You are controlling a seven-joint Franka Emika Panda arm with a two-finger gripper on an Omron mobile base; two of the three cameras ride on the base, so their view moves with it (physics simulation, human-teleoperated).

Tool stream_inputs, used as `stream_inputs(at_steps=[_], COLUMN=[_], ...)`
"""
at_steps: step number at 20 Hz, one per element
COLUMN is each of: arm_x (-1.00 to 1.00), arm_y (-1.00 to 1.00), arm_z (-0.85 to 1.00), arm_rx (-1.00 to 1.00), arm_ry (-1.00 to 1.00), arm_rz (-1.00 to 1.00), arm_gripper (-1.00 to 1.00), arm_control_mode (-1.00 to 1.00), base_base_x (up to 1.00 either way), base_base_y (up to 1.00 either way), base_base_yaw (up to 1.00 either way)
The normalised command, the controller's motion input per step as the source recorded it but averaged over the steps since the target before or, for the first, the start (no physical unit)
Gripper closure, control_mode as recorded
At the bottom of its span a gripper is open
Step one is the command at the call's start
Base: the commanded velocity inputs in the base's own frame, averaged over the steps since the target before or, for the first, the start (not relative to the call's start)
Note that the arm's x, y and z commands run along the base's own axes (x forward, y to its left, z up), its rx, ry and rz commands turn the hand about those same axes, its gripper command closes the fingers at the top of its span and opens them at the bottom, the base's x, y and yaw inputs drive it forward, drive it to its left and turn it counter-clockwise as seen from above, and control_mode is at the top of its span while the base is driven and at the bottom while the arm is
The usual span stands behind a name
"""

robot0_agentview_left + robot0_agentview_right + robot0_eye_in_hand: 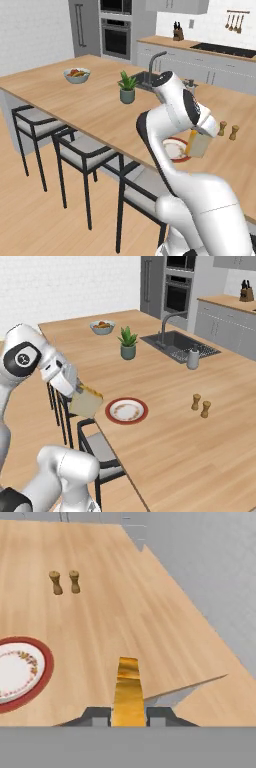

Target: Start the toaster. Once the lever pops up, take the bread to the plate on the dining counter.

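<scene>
The gripper (pixel 128 716) is clamping the bread (pixel 86 401) between its two fingers, one dark tip pressing on each flat side, so the jaws are standing only a slice apart. In the hand view the slice is showing edge-on, its golden crust running up from between the tips. The bread is hanging in the air just beside the near edge of the dining counter (pixel 170 446), close to the plate (pixel 126 410) but not over it. The plate is sitting bare on the wood, red rim all round. The arm is folding over from its base, elbow high, wrist bent down and forward toward the counter edge. Two small brown shakers (pixel 201 405) are standing farther along the top, well apart from the plate. A potted plant (pixel 128 343) and a bowl of fruit (pixel 102 327) are sitting beyond, with stools (pixel 82 150) lined up under the counter's edge.
</scene>
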Motion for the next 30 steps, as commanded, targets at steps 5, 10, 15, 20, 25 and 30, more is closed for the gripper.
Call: stream_inputs(at_steps=[5,10,15,20,25,30], arm_x=[0.45,0.48,0.5,0.53,0.51,0.65], arm_y=[-0.27,-0.3,-0.04,0.0,-0.19,-0.13], arm_z=[-0.12,-0.37,-0.42,-0.42,-0.45,-0.32], arm_rx=[0.0,0.0,0.0,0.0,0.01,0.0], arm_ry=[0.38,0.21,0.03,0.0,0.07,0.09], arm_rz=[-0.1,0.03,0.15,0.2,0.13,0.05], arm_gripper=[1.0,1.0,1.0,1.0,1.0,1.0], arm_control_mode=[-1.0,-1.0,-1.0,-1.0,-1.0,-1.0], base_base_x=[0.0,0.0,0.0,0.0,0.0,0.0], base_base_y=[0.0,0.0,0.0,0.0,0.0,0.0], base_base_yaw=[0.0,0.0,0.0,0.0,0.0,0.0])
